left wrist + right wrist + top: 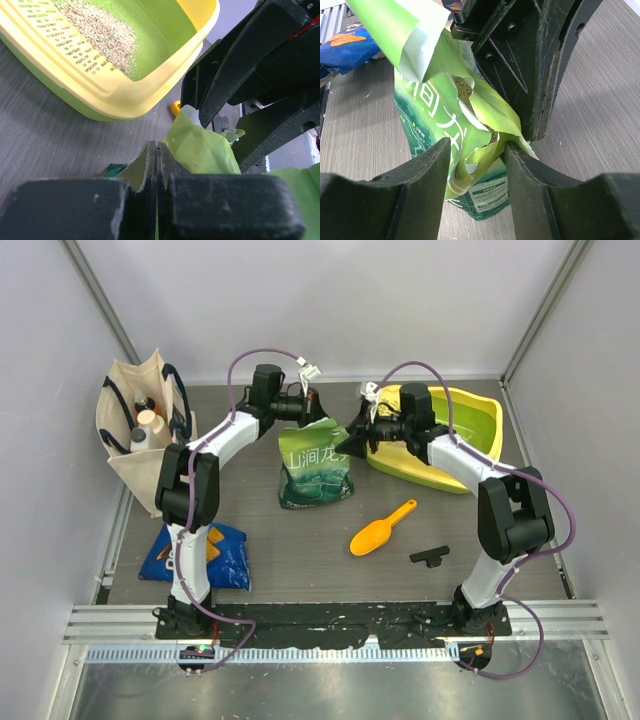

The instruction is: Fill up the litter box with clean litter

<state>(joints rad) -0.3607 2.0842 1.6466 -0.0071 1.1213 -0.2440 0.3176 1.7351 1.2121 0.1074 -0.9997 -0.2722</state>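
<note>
Left tool (157,155) clamped the pouch (422,125) rim; right tool (476,146) stood half open around it. I judged it needed a firm second grip before tipping toward the litter box (120,92).

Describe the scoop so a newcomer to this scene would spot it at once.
Start at the yellow-and-green litter box at the far right of the table. Nearer the arms from it, the scoop lies flat on the grey surface. It alone is solid orange with a handle, lying between a green pouch and a small black piece.
</note>
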